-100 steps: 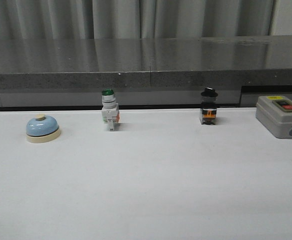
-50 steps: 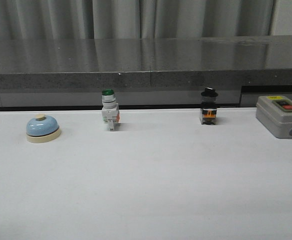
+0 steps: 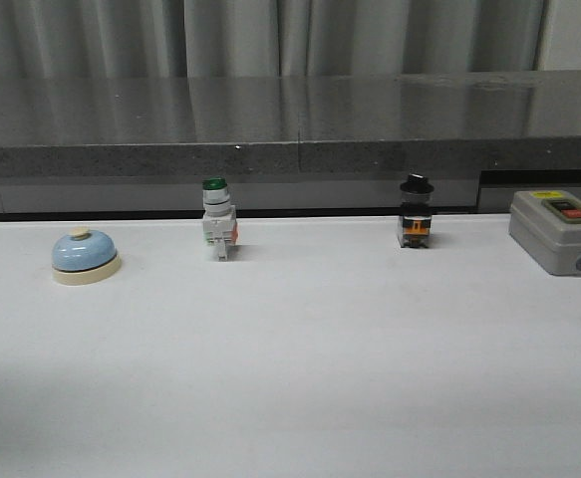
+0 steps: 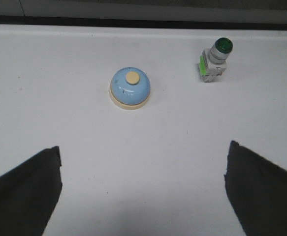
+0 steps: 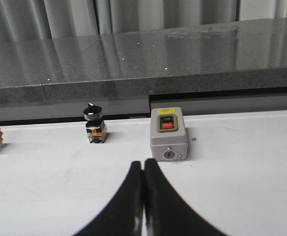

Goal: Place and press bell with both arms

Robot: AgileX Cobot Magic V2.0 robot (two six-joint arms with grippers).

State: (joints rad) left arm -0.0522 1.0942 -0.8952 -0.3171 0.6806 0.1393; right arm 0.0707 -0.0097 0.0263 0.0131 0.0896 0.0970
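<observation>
The light-blue bell (image 3: 85,256) with cream base and button stands upright on the white table at the far left. It also shows in the left wrist view (image 4: 130,88). My left gripper (image 4: 143,152) hovers above the table short of the bell, wide open and empty. My right gripper (image 5: 143,164) is shut on nothing, well above the table in front of the grey box. Neither arm shows in the front view.
A green-capped white pushbutton switch (image 3: 217,219) stands right of the bell. A black-knobbed switch (image 3: 416,214) stands further right. A grey box with a red button (image 3: 559,231) sits at the far right. A dark stone ledge (image 3: 290,129) runs along the table's back.
A faint shadow has crept onto the table at the lower left of the front view. The objects have not moved.
</observation>
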